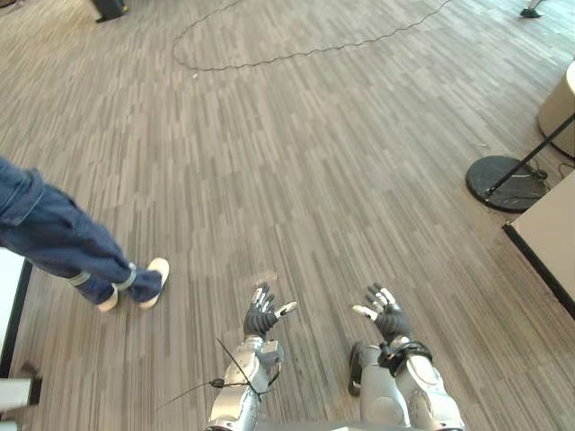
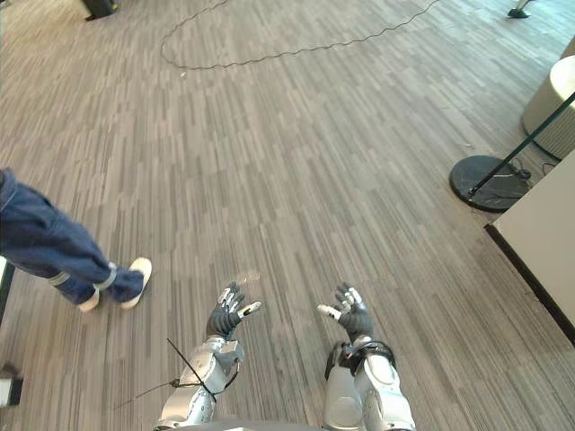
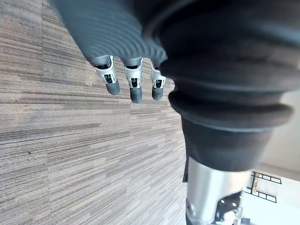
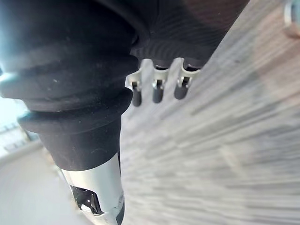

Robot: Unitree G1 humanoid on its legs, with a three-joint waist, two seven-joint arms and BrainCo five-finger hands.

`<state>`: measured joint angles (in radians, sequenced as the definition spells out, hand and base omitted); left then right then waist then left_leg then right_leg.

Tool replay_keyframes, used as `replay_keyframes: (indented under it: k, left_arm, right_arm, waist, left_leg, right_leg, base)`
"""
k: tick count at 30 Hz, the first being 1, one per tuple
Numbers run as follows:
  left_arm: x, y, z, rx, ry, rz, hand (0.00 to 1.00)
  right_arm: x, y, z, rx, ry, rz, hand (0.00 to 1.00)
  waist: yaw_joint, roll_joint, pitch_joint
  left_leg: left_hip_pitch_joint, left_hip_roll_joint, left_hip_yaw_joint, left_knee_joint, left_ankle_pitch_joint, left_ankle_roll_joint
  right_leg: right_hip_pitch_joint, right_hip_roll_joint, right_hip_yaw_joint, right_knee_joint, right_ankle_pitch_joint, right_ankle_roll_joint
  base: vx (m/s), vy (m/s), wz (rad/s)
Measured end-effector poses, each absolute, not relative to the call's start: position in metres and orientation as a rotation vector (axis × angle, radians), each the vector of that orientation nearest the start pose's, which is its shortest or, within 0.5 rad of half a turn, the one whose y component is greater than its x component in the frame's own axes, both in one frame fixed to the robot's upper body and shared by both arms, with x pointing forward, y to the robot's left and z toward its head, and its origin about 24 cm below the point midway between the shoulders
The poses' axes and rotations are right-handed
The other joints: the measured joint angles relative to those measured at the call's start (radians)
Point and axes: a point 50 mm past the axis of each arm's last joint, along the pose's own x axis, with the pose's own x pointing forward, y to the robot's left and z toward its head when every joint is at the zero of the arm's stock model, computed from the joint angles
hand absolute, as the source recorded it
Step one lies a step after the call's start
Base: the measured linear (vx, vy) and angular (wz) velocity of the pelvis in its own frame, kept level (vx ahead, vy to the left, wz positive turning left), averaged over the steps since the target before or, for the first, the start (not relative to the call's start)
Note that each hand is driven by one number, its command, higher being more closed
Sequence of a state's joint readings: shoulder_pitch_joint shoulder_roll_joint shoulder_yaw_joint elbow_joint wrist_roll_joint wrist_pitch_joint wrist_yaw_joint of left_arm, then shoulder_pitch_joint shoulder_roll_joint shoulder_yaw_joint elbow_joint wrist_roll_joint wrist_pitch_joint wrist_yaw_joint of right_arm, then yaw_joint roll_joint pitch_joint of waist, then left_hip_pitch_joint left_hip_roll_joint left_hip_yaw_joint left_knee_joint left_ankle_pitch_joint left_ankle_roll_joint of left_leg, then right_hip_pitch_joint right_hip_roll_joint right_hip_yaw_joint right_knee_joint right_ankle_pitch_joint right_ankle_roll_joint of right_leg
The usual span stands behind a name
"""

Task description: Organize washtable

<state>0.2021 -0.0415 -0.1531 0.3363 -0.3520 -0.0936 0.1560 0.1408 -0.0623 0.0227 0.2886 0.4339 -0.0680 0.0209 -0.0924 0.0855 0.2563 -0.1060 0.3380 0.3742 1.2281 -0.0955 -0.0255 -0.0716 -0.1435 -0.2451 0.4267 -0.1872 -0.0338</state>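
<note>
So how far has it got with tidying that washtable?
These pictures cannot settle that. The left hand and right hand hang open over bare striped floor, holding nothing. A person stands to the robot's left; a pale upright panel shows at right. This fits walking toward the job or away from it finished.

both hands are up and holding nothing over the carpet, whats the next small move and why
Probably a turn toward the robot's right. The left hand and right hand hang open over the grey striped carpet, with nothing to tidy within reach. A pale upright panel with a dark base shows at the right; whether it is part of the washtable cannot be told. A person's jeans-clad legs stand to the left.
</note>
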Motion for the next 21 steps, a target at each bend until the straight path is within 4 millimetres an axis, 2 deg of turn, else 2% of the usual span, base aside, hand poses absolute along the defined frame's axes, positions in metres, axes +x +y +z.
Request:
replay_keyframes:
  k: [2,4,5,6,7,8,9,10,12,13,14,15,16,17,18,19,20,21]
  left_arm:
    - [0.177,0.136,-0.070,-0.347,0.471,0.217,0.00]
    - [0.168,0.148,-0.072,-0.334,0.481,0.270,0.00]
    - [0.163,0.148,-0.073,-0.335,0.491,0.290,0.00]
    - [0.162,0.151,-0.075,-0.321,0.504,0.298,0.00]
    - [0.163,0.154,-0.073,-0.315,0.493,0.312,0.00]
    - [0.167,0.159,-0.066,-0.312,0.452,0.325,0.00]
    - [0.168,0.161,-0.064,-0.312,0.440,0.332,0.00]
    - [0.169,0.165,-0.063,-0.310,0.432,0.346,0.00]
    - [0.171,0.165,-0.062,-0.310,0.428,0.351,0.00]
    - [0.172,0.163,-0.060,-0.311,0.421,0.342,0.00]
    - [0.173,0.162,-0.059,-0.309,0.415,0.336,0.00]
    - [0.174,0.161,-0.057,-0.308,0.406,0.332,0.00]
    - [0.176,0.165,-0.055,-0.298,0.393,0.336,0.00]
    - [0.176,0.166,-0.054,-0.293,0.391,0.335,0.00]
    - [0.177,0.166,-0.054,-0.291,0.388,0.330,0.00]
    - [0.179,0.164,-0.053,-0.292,0.382,0.319,0.00]
    - [0.179,0.161,-0.055,-0.284,0.393,0.293,0.00]
    - [0.178,0.158,-0.058,-0.275,0.408,0.274,0.00]
  right_arm:
    - [0.203,-0.168,-0.048,0.370,0.345,-0.102,0.00]
    - [0.201,-0.164,-0.049,0.374,0.349,-0.093,0.00]
    - [0.196,-0.166,-0.051,0.347,0.359,-0.089,0.00]
    - [0.188,-0.165,-0.062,0.357,0.415,-0.111,0.00]
    - [0.182,-0.163,-0.065,0.362,0.431,-0.115,0.00]
    - [0.174,-0.158,-0.070,0.380,0.453,-0.122,0.00]
    - [0.173,-0.155,-0.071,0.386,0.459,-0.121,0.00]
    - [0.173,-0.151,-0.071,0.399,0.458,-0.119,0.00]
    - [0.174,-0.148,-0.070,0.404,0.456,-0.115,0.00]
    - [0.174,-0.147,-0.070,0.409,0.456,-0.116,0.00]
    - [0.173,-0.147,-0.072,0.406,0.464,-0.115,0.00]
    - [0.171,-0.147,-0.075,0.405,0.481,-0.117,0.00]
    - [0.169,-0.143,-0.077,0.412,0.489,-0.104,0.00]
    - [0.167,-0.141,-0.077,0.416,0.494,-0.095,0.00]
    - [0.165,-0.138,-0.078,0.418,0.499,-0.082,0.00]
    - [0.164,-0.138,-0.078,0.418,0.500,-0.075,0.00]
    - [0.162,-0.140,-0.080,0.407,0.507,-0.069,0.00]
    - [0.159,-0.141,-0.083,0.404,0.524,-0.075,0.00]
  waist:
    - [0.026,-0.002,0.001]
    - [0.033,-0.008,-0.003]
    - [0.029,0.035,-0.027]
    - [0.018,-0.024,-0.035]
    - [0.019,-0.041,-0.048]
    - [0.022,-0.075,-0.055]
    - [0.024,-0.083,-0.056]
    - [0.023,-0.097,-0.055]
    - [0.016,-0.099,-0.054]
    - [0.013,-0.100,-0.054]
    - [0.008,-0.094,-0.054]
    - [-0.004,-0.072,-0.051]
    - [-0.006,-0.075,-0.054]
    - [-0.005,-0.077,-0.055]
    - [-0.006,-0.080,-0.058]
    - [-0.008,-0.080,-0.058]
    - [-0.012,-0.078,-0.058]
    - [-0.012,-0.090,-0.065]
  left_leg:
    - [-0.077,0.009,0.041,-0.202,-0.066,0.014]
    - [-0.114,-0.046,0.005,-0.597,-0.073,-0.002]
    - [-0.106,-0.077,-0.088,-0.898,0.083,-0.042]
    - [-0.097,-0.131,-0.103,-0.871,0.092,-0.046]
    - [-0.094,-0.154,-0.107,-0.873,0.070,-0.041]
    - [-0.102,-0.169,-0.092,-0.834,0.020,-0.030]
    - [-0.104,-0.170,-0.082,-0.810,-0.009,-0.027]
    - [-0.082,-0.182,-0.055,-0.795,-0.064,-0.016]
    - [-0.030,-0.198,-0.028,-0.818,-0.084,-0.002]
    - [0.026,-0.211,-0.008,-0.864,-0.087,0.004]
    - [0.069,-0.216,-0.002,-0.905,-0.087,0.007]
    - [0.112,-0.214,0.002,-0.951,-0.087,0.007]
    - [0.140,-0.212,0.002,-0.988,-0.085,0.007]
    - [0.151,-0.212,0.002,-1.005,-0.083,0.005]
    - [0.167,-0.211,0.001,-1.031,-0.079,0.001]
    - [0.174,-0.209,0.001,-1.041,-0.077,-0.002]
    - [0.179,-0.203,-0.013,-1.049,-0.073,-0.003]
    - [0.185,-0.210,-0.037,-1.053,-0.069,-0.011]
  right_leg:
    - [0.062,-0.007,0.049,-0.061,0.005,0.013]
    - [0.096,-0.041,0.108,-0.082,-0.016,0.097]
    - [0.096,-0.028,0.142,-0.070,-0.050,0.160]
    - [0.104,-0.089,0.176,-0.066,-0.067,0.186]
    - [0.101,-0.108,0.179,-0.072,-0.060,0.191]
    - [0.106,-0.132,0.185,-0.083,-0.053,0.200]
    - [0.106,-0.139,0.190,-0.083,-0.044,0.208]
    - [0.090,-0.160,0.185,-0.024,-0.019,0.189]
    - [0.044,-0.193,0.155,0.089,0.036,0.145]
    - [0.007,-0.224,0.128,0.173,0.106,0.106]
    - [-0.012,-0.234,0.118,0.223,0.178,0.093]
    - [-0.036,-0.230,0.104,0.267,0.167,0.083]
    - [-0.061,-0.215,0.088,0.273,0.083,0.090]
    - [-0.074,-0.200,0.079,0.260,0.051,0.097]
    - [-0.101,-0.159,0.078,0.203,0.010,0.112]
    - [-0.113,-0.132,0.082,0.164,0.005,0.116]
    - [-0.126,-0.073,0.100,0.060,0.010,0.118]
    - [-0.120,-0.010,0.132,-0.089,0.071,0.111]
  base:
    - [0.49,0.219,-0.93]
    - [0.40,0.327,-1.02]
    - [0.48,0.507,-0.67]
    - [0.37,0.396,-0.34]
    - [0.35,0.314,-0.10]
    - [0.28,0.174,-0.17]
    - [0.37,0.302,-0.45]
    - [0.27,0.256,-0.47]
    - [0.26,0.272,-0.38]
    - [0.23,0.219,-0.26]
    - [0.22,0.187,-0.25]
    - [0.24,0.181,-0.13]
    - [0.23,0.151,-0.06]
    - [0.23,0.081,0.05]
    - [0.16,0.000,0.10]
    - [0.23,-0.047,0.28]
    - [0.26,-0.093,0.49]
    - [0.27,-0.107,0.57]
